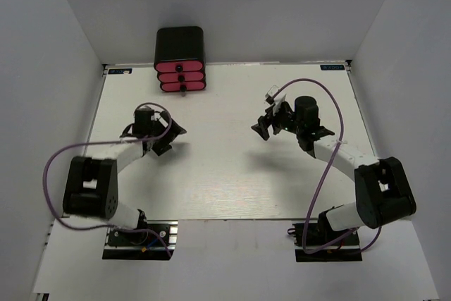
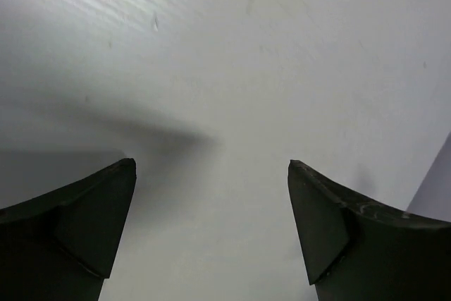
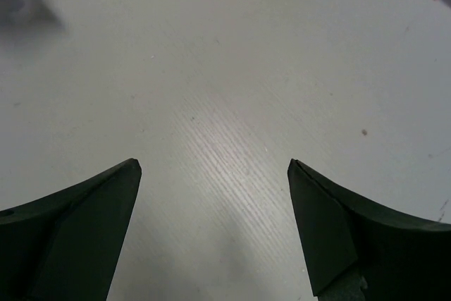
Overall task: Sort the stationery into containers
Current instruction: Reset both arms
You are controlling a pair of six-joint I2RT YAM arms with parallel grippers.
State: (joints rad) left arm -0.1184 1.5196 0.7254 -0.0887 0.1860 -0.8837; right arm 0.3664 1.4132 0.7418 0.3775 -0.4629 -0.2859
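Drawers (image 1: 181,77) in black cabinet (image 1: 179,44)

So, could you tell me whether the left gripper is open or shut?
Open. On the left gripper the fingers stand wide apart, with only bare table between them.

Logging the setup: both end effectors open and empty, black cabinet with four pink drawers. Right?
No: the top external view shows three pink drawers in the black cabinet, not four. The left end effector and right end effector are open, empty.
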